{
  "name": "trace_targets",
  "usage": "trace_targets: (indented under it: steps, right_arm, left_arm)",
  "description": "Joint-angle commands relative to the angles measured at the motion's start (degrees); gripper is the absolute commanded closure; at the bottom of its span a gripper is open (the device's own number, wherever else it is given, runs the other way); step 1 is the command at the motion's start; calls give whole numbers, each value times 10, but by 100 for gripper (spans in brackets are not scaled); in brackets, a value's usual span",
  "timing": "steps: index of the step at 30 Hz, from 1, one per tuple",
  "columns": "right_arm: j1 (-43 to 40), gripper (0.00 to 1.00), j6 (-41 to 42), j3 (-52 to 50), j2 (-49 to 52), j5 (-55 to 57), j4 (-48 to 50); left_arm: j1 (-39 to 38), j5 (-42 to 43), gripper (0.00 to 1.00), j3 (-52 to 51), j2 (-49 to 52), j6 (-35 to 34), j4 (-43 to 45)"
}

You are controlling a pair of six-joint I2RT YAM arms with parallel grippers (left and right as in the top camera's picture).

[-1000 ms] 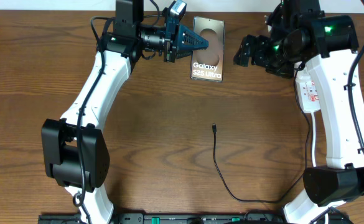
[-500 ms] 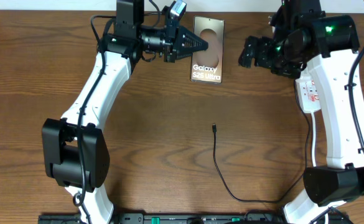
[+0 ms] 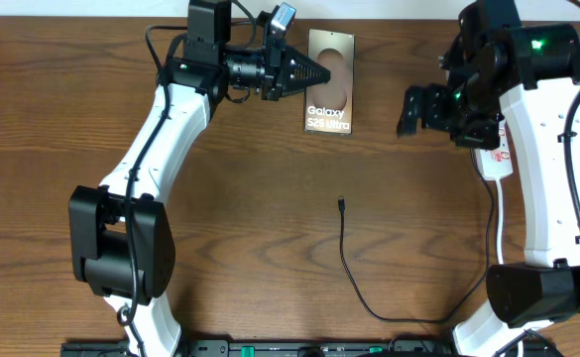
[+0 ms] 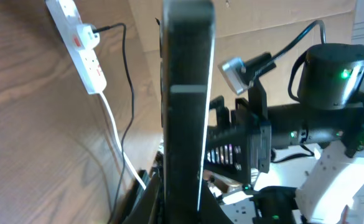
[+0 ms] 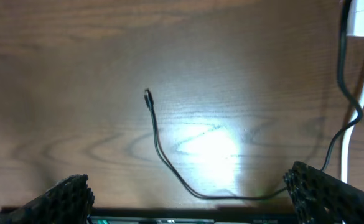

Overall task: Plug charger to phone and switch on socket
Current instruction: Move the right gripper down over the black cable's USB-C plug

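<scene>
The phone (image 3: 331,111), a grey-bronze slab with white Galaxy lettering, is held up off the table in my left gripper. My left gripper (image 3: 324,71) is shut, and its tip is over the phone's left half. In the left wrist view the held phone (image 4: 188,124), edge-on, forms a dark column. The charger (image 3: 340,204) lies loose mid-table, its black cable curving toward the front. My right gripper (image 3: 406,114) hangs open right of the phone, holding nothing. The right wrist view shows the charger tip (image 5: 147,94) below wide-apart fingertips (image 5: 70,196). The white socket (image 3: 495,151) is partly hidden under my right arm.
The socket (image 4: 82,46) shows red switches and a white plug in it, with its white cord (image 5: 350,137) trailing toward the front edge. The right arm's base stands at the front right, the left arm's at the front left.
My right gripper has swung right and toward the front, away from the phone, staying open. The left gripper has barely shifted.
</scene>
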Motion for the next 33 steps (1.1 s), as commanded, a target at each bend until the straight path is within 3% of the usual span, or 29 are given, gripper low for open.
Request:
trace_targets:
  steps: [1,10,20,28,33]
  right_arm:
    - [25,1,-29,3,2,2,-10]
    - [34,1,-14,3,2,2,-8]
    - [35,1,12,-19,2,0,16]
    - [54,1,-4,-160,2,-59,87]
    - [87,14,-12,-264,2,-107,182]
  left_arm:
    - [4,-6,93,2,3,38,1]
    - [27,-62,93,2,3,37,-87]
    - [41,34,92,2,3,30,-103]
    - [59,-14,93,2,3,55,-98]
    - [80,-13,93,1,6,52,-103]
